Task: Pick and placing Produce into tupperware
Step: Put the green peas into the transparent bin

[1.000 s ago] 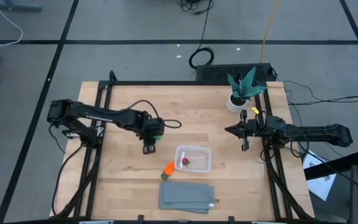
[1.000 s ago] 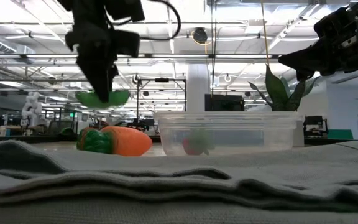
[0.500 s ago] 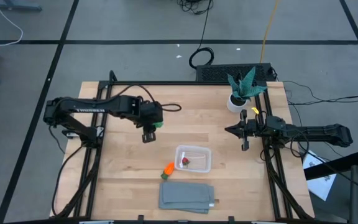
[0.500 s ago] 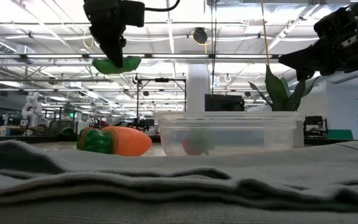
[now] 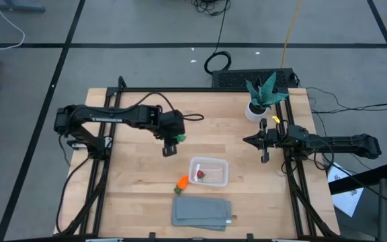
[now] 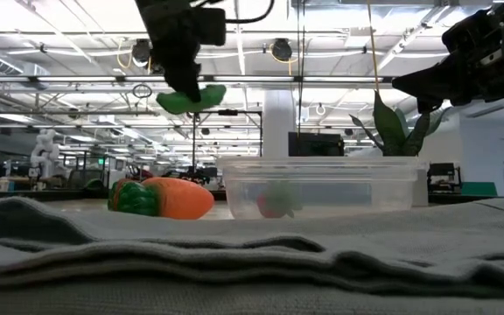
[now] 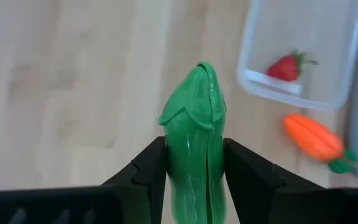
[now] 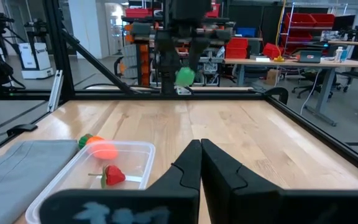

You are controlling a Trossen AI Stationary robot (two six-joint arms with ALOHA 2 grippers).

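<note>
Left gripper [image 5: 170, 145], jaws clamped on green pod [image 7: 194, 149], has carried it higher and nearer the tupperware [image 5: 209, 172], now at its 10 o'clock, drop likely next; right gripper [image 5: 263, 149] shut, empty, waiting at 2 o'clock.

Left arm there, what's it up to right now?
The left hand is shut on the green pod, holding it in the air above the table, off to one side of the tupperware. The strawberry already lies inside; the carrot lies on the table beside it. The right hand waits shut, empty.
</note>
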